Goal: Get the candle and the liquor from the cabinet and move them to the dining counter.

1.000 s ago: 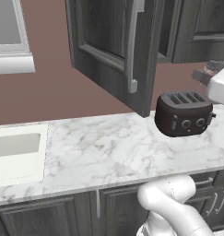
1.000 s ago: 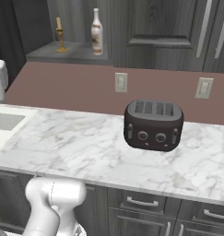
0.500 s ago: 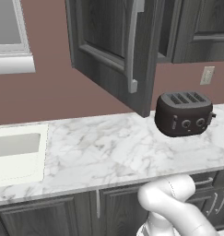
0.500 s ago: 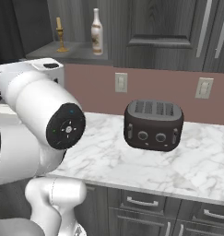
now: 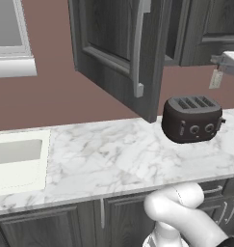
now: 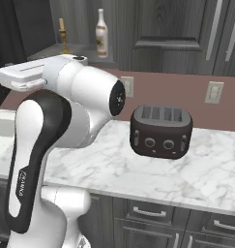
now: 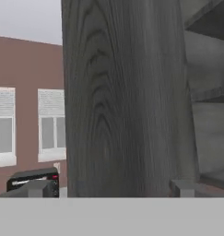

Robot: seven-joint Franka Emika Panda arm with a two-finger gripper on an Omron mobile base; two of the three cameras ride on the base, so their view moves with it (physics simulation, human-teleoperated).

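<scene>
My claw point(image 7: 109, 186) is spread wide and holds nothing, facing the open dark grey wooden cabinet door point(image 7: 125, 97). The pale-yellow candle in its golden brass holder point(image 6: 64, 36) stands on the cabinet shelf at eleven o'clock, the cream-white liquor bottle point(image 6: 101, 35) near its right. I should turn right towards the shelves before reaching in.

Cabinet point(image 5: 116, 53): dark grey wood, visible grain, matt; handle point(image 5: 139, 48) brushed silver metal. Worktop point(image 5: 113, 154): white-grey marble w/ veins, smooth, slight sheen. Toaster point(image 6: 161, 131): dark, matt-ish casing, rounded, small shiny knobs. Candle point(image 6: 62, 25): pale yellow wax in gold brass holder. Liquor point(image 6: 101, 35): cream bottle, glossy. Wall point(image 5: 56, 101): flat matt brown. Sink point(image 5: 17, 159): smooth off-white.
</scene>
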